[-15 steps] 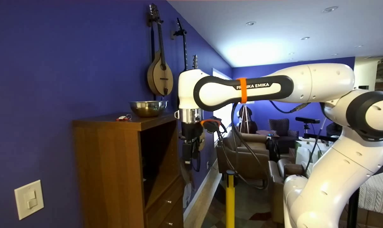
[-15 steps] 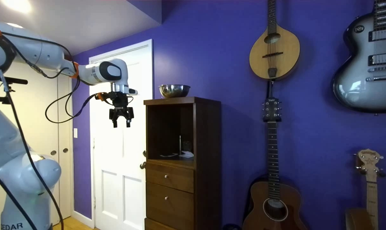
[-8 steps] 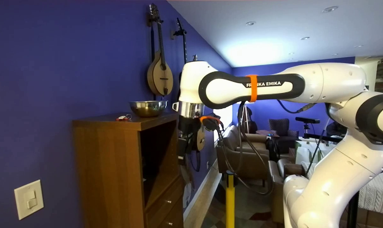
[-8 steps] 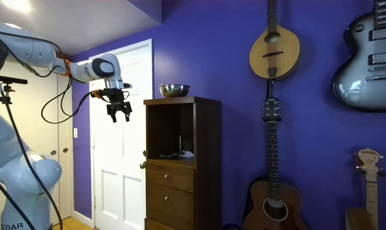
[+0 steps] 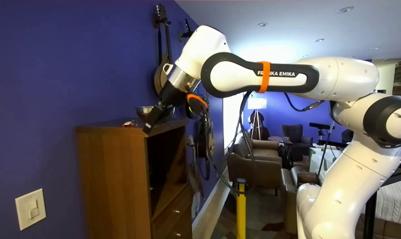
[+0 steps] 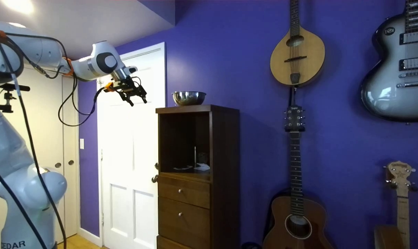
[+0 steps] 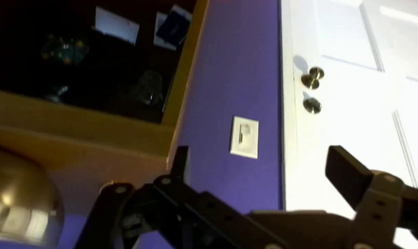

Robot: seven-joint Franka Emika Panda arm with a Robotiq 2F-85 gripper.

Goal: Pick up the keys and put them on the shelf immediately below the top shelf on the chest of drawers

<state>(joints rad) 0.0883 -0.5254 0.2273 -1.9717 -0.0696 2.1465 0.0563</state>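
Spread wide at the gripper (image 6: 138, 103), with nothing between the jaws, maybe to fit around the keys (image 5: 130, 123). Held on a slant, likely to reach them lying on the top shelf (image 5: 104, 124), just left of the bowl (image 5: 143, 113) in an exterior view.

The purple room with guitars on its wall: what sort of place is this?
Most likely someone's home, perhaps a living room that doubles as a music room. An electric guitar and a round-bodied stringed instrument hang on the purple wall, and a floor lamp shows beyond a brown upholstered seat.
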